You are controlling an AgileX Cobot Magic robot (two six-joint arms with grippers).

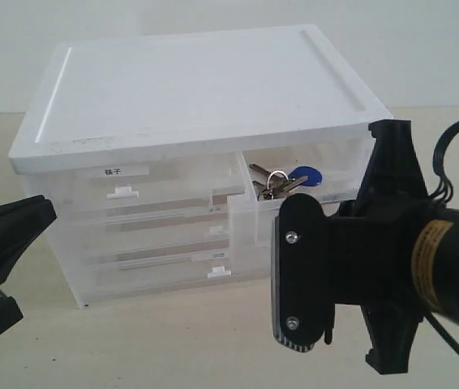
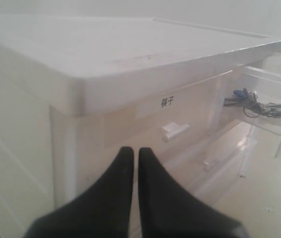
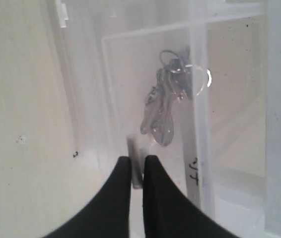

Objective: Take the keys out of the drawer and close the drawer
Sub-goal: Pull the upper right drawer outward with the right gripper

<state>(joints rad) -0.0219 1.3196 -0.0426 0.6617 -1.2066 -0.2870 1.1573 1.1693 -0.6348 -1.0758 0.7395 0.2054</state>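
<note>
Just in front of the pulled-out drawer (image 3: 125, 74), my right claw (image 3: 136, 161) is pinched together on its thin handle, tips close to its translucent front wall. Past that wall the keys (image 3: 163, 106) lie inside on the drawer's floor, their blue fob (image 1: 306, 176) beside the ring. Off toward the other half of the white cabinet (image 1: 189, 89), my left claw (image 2: 132, 151) is closed and empty, pointing at the labelled drawer (image 2: 168, 116) without touching it.

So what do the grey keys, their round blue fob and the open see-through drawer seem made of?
Grey keys: metal, by shiny glints. Round blue fob: probably glossy plastic. Open drawer: translucent frosted plastic; the keys show through its wall.
</note>
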